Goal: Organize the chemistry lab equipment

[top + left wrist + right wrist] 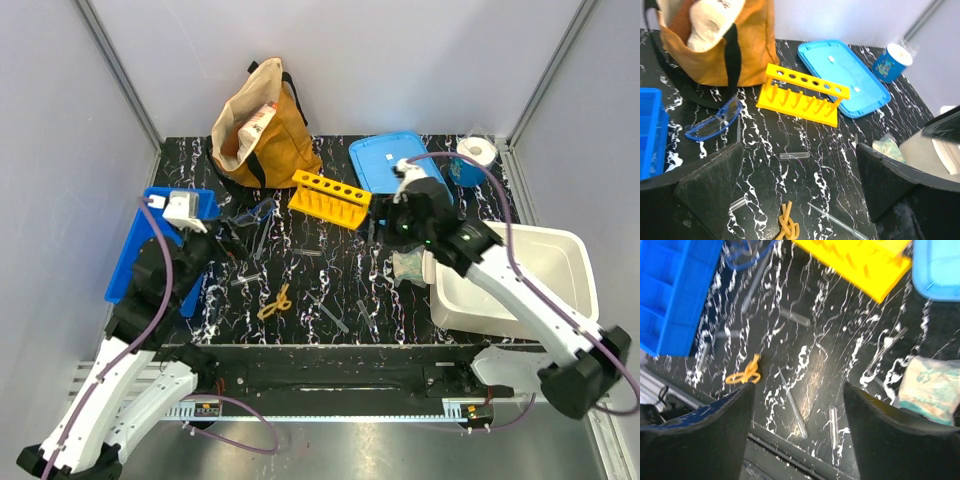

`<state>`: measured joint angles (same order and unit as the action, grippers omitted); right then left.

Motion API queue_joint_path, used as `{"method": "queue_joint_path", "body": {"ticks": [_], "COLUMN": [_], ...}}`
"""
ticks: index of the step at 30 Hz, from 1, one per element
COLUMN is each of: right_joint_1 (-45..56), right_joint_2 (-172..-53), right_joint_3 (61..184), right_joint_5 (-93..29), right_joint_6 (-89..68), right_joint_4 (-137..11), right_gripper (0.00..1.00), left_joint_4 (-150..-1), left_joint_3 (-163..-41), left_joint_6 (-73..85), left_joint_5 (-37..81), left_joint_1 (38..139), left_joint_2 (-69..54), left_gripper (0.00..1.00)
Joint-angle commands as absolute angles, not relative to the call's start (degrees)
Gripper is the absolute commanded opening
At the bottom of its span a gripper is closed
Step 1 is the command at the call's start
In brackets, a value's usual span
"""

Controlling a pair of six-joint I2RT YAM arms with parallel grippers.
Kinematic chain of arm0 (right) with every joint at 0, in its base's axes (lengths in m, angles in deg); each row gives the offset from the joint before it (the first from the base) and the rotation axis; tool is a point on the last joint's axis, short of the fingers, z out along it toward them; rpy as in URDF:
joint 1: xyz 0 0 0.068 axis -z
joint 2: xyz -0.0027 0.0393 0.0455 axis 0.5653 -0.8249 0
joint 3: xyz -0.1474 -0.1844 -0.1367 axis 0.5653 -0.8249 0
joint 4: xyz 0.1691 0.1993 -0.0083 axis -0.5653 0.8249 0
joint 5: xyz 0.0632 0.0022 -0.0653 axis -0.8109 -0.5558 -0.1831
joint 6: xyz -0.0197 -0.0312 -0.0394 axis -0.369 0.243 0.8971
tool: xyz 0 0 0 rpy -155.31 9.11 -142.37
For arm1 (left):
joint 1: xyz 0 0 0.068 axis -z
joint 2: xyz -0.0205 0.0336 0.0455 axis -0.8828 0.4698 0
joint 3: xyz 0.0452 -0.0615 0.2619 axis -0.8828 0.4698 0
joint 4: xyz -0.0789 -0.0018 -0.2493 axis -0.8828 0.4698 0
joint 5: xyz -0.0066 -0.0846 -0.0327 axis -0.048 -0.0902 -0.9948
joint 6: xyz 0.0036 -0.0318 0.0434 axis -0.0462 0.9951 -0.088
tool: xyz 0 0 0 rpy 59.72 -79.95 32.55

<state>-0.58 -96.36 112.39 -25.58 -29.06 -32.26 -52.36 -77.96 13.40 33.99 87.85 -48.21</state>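
Glove (927, 385) just beside right tool (799, 395), goggles (715, 120) near left tool (799, 152)

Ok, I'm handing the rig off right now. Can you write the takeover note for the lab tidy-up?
Left gripper: open, empty, above the table near the goggles.
Right gripper: open, empty, above loose thin tubes.
Things: the goggles, the tubes, the yellow looped piece and the pale green glove all lie loose on the table, with the glove beside the white bin.
Done: nothing visibly sorted; the yellow rack holds no tubes.
Left: every item.
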Motion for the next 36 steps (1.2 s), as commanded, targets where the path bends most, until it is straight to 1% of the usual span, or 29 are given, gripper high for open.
{"method": "queue_joint_path", "body": {"ticks": [1,2,5,8,12,17,26,34,36], "right_joint_1": [-5.6,-6.9,-11.3,-14.5,-18.5,-23.3,-26.0,-26.7,-26.7], "right_joint_2": [-105.5,-107.4,-111.9,-115.2,-119.2,-123.6,-132.0,-134.6,-134.7], "right_joint_3": [115.7,116.3,116.4,115.4,113.5,112.0,113.8,113.2,112.6], "right_joint_5": [-27.8,-26.4,-24.4,-22.7,-22.8,-26.3,-21.5,-19.0,-18.2], "right_joint_6": [-28.5,-28.5,-28.6,-29.7,-30.4,-31.2,-31.0,-30.9,-30.9], "right_joint_4": [-29.3,-28.3,-26.7,-26.3,-26.7,-31.1,-32.1,-33.4,-33.8], "right_gripper": [0.69,0.64,0.55,0.53,0.46,0.43,0.36,0.31,0.27], "left_joint_4": [-54.7,-54.7,-54.8,-55.2,-54.7,-54.3,-54.1,-54.5,-54.5], "left_joint_3": [-76.9,-76.5,-75.8,-75.1,-75.1,-75.1,-75.1,-74.8,-74.8], "left_joint_6": [14.1,14.3,14.5,14.7,15.1,15.6,15.6,15.2,15.2], "left_joint_5": [43.7,45.3,48.7,50.8,53.5,54.6,55.4,54.9,54.6], "left_joint_1": [88.0,88.0,88.0,88.0,88.1,88.0,88.1,88.1,88.1], "left_joint_2": [-52.0,-52.8,-55.3,-57.1,-58.1,-58.4,-58.5,-58.3,-58.0], "left_gripper": [0.99,0.99,0.99,0.99,0.99,0.99,0.99,0.99,0.99]}}
